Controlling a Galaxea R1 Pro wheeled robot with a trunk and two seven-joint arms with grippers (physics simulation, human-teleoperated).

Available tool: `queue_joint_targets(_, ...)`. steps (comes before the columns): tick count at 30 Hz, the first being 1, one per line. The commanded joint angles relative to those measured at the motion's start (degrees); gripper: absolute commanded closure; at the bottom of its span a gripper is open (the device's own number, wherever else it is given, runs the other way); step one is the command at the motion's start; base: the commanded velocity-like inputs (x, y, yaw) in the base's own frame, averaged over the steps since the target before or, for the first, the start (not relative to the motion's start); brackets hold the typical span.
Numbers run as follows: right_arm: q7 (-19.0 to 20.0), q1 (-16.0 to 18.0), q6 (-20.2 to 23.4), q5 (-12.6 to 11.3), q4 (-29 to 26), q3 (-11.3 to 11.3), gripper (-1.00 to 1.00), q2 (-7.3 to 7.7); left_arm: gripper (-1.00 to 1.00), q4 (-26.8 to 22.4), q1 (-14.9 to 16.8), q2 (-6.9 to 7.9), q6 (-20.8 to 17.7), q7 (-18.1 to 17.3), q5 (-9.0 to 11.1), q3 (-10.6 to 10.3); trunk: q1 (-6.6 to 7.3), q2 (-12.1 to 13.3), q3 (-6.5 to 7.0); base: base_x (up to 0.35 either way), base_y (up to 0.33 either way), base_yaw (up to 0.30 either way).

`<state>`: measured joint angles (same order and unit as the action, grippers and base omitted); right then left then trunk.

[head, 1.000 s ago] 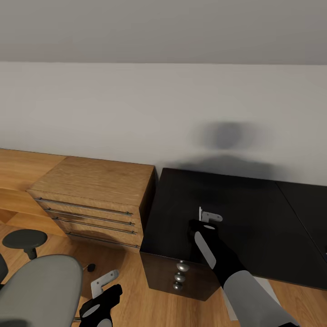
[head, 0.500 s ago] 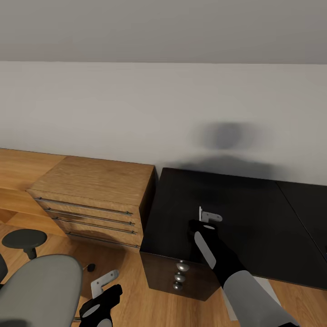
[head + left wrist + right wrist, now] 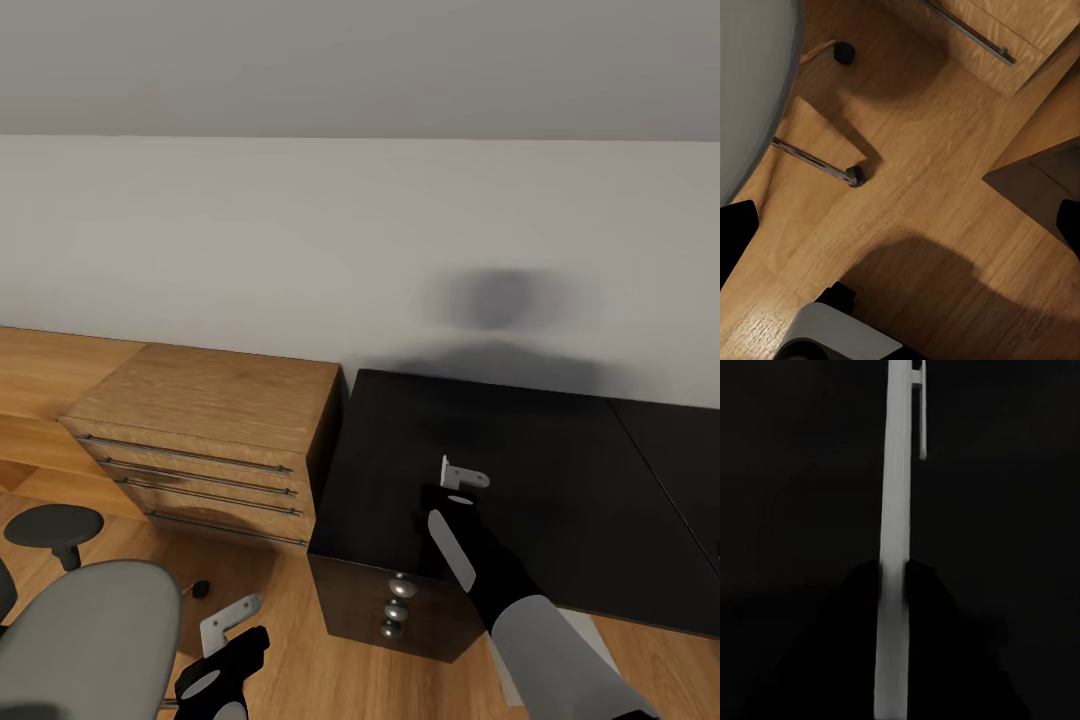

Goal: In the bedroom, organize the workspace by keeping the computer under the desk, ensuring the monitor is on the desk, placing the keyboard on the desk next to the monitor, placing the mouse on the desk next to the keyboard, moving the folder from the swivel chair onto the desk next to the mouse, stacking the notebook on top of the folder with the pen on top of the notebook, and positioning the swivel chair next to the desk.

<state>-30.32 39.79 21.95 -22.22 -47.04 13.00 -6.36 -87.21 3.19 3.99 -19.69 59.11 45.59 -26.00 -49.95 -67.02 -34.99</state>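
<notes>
A thin white pen with a clip runs between the dark fingers of my right gripper, which is shut on it just above the black desk. In the head view that right gripper hovers over the desk near its left end, above the pedestal with round silver knobs. The grey swivel chair stands on the floor at lower left. My left gripper hangs open beside it, over the wood floor and the chair's chrome base legs.
A light-wood drawer chest with bar handles stands right against the desk's left side. The chair's round black armrest sits left of the seat. A white wall runs behind everything.
</notes>
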Motion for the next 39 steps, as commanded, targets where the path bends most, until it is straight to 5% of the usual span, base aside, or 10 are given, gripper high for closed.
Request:
queue_joint_targets(1, -0.53, 0.03, 0.11, -0.63, -0.07, 0.19, 1.00, 0.03, -1.00, -0.09, 0.06, 0.05, -0.35, 0.39, 0.20, -0.10, 0.00, -0.04, -0.05, 0.000, 0.000, 0.000)
queue_joint_targets(30, -0.61, 0.04, 0.11, -0.63, -0.26, 0.19, 1.00, 0.12, -1.00, -0.11, 0.06, 0.05, -0.35, 0.34, 0.20, -0.10, 0.00, -0.04, -0.05, 0.000, 0.000, 0.000)
queue_joint_targets(39, -0.61, 0.04, 0.27, -0.46, -0.50, 0.23, 1.00, 0.12, -1.00, -0.06, 0.06, 0.07, -0.31, 0.31, 0.25, -0.12, 1.97, 3.57, 1.56, 0.000, 0.000, 0.000)
